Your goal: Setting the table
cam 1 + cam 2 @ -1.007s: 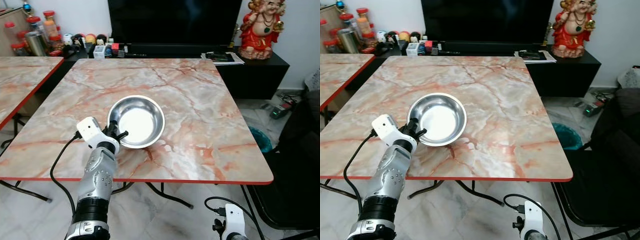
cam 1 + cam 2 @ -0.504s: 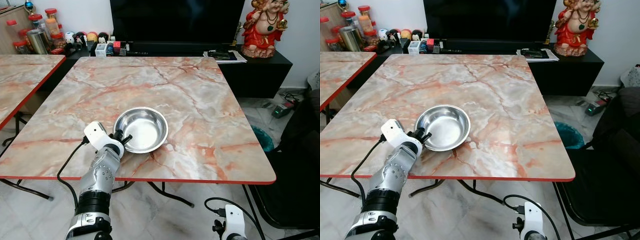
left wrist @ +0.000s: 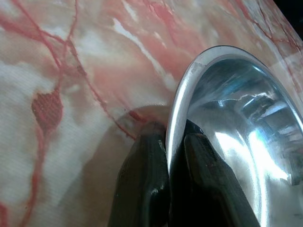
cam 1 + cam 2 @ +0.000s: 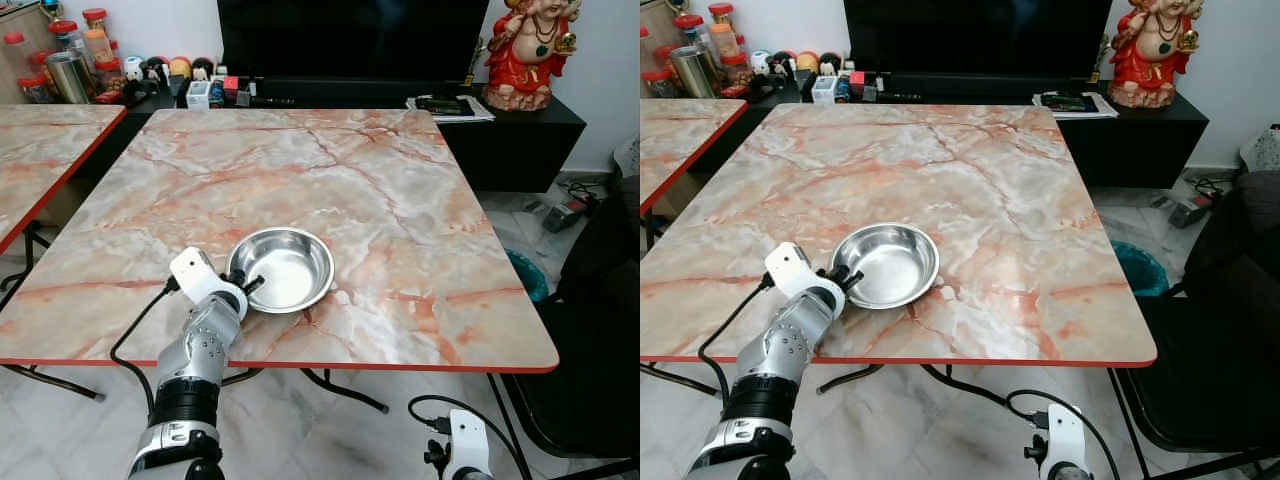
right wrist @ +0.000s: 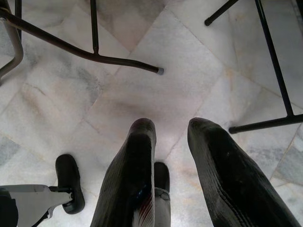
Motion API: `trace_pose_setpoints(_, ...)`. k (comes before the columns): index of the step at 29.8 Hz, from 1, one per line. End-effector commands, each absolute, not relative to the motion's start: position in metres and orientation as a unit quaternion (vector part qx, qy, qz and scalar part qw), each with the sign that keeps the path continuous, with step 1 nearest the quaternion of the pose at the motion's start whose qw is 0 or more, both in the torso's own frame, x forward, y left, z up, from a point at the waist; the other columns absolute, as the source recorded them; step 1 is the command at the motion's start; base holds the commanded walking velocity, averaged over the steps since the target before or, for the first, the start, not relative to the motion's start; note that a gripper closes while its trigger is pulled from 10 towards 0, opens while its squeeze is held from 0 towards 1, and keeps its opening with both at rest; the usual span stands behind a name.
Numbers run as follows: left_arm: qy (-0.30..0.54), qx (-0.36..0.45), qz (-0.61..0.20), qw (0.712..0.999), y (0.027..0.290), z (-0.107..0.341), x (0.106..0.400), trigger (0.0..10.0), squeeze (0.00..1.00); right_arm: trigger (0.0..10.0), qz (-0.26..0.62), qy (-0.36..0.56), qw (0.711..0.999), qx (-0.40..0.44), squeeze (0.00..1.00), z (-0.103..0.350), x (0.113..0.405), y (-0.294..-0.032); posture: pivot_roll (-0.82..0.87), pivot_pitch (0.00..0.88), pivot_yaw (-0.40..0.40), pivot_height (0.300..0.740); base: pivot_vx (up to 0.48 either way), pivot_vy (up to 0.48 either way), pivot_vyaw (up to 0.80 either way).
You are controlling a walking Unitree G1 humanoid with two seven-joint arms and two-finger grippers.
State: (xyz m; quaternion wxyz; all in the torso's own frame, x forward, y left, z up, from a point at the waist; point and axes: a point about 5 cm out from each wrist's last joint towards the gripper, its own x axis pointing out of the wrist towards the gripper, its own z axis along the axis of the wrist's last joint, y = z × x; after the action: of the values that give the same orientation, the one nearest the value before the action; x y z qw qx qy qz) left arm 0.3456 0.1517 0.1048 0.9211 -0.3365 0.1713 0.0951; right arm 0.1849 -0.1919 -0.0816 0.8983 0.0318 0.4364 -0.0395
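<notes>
Bowl (image 4: 281,281) lowered onto desk (image 4: 400,200), near front edge; my left fingers (image 3: 189,161) still clamp rim. Release next. Right fingers (image 5: 142,161) parted, idle.

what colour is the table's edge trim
Red, on the marble-patterned table; clearest in the left eye view.

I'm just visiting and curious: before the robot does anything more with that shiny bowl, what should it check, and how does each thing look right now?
1. Left gripper fingers pinch the steel bowl rim, one inside, one outside: ok.
2. Bowl sits flat on the marble table: ok.
3. Bowl well in from the table's red front edge: ok, though it sits in the near half.
4. Bowl holds nothing that might spill: ok.
5. Right gripper hangs low over the floor, fingers apart, away from the bowl: ok.
</notes>
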Motion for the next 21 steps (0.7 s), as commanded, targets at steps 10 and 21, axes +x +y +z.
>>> trace_pose_setpoints(10, 0.187, -0.342, 0.101, 0.916, 0.1512, 0.1044, 0.347, 10.0, 1.0, 10.0, -0.039, 0.439, 0.897, 0.03, 0.0, -0.082, 0.1842, -0.1919, 0.0, 0.0, 0.001, 0.74, 0.0, 0.0, 0.0)
trace_pose_setpoints(21, 0.173, -0.35, 0.109, 0.914, 0.1549, 0.1103, 0.3479, 10.0, 1.0, 10.0, -0.038, 0.439, 0.897, 0.029, 0.0, -0.0815, 0.1852, -0.1926, 0.0, 0.0, -0.002, 0.74, 0.0, 0.0, 0.0)
